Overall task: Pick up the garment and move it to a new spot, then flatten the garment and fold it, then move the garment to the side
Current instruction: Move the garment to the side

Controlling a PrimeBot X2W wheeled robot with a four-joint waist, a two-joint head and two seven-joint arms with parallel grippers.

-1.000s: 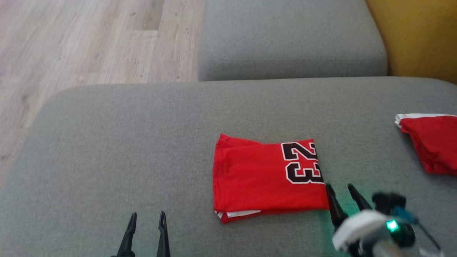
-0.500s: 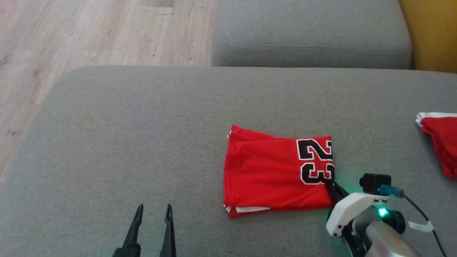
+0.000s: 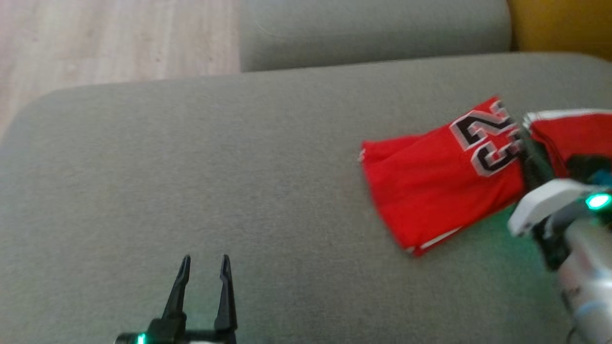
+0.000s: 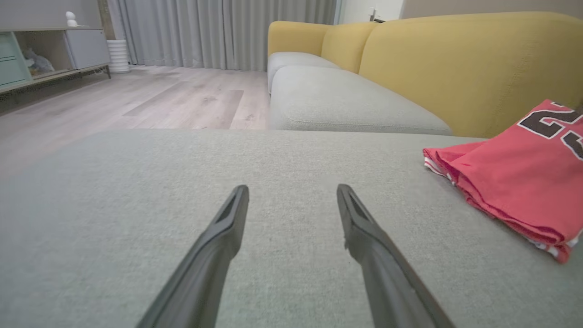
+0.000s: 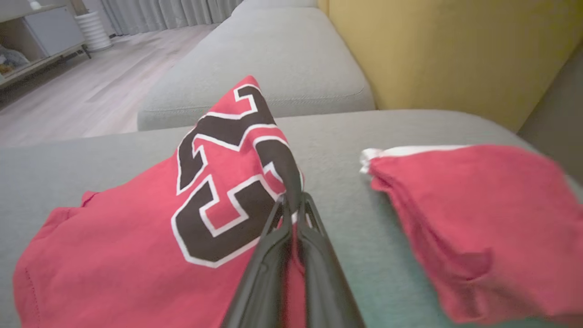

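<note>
In the right wrist view, the right pincer (image 5: 291,202) is clamping the numbered edge of the jersey (image 5: 136,246) and holding it raised. The blurred head view is probably showing the same grip. The rest is lying on the cushion (image 3: 191,167), beside another red garment (image 5: 464,214). The left pincer (image 4: 291,193) is hovering, fingers apart.

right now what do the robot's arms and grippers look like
Both grippers have two long, dark, tapering fingers: left gripper, right gripper. The right wrist wears a white housing with a green light, and a silver-grey forearm behind it. A smaller green lamp glows at the left gripper's base. Blur hides finer markings.
</note>
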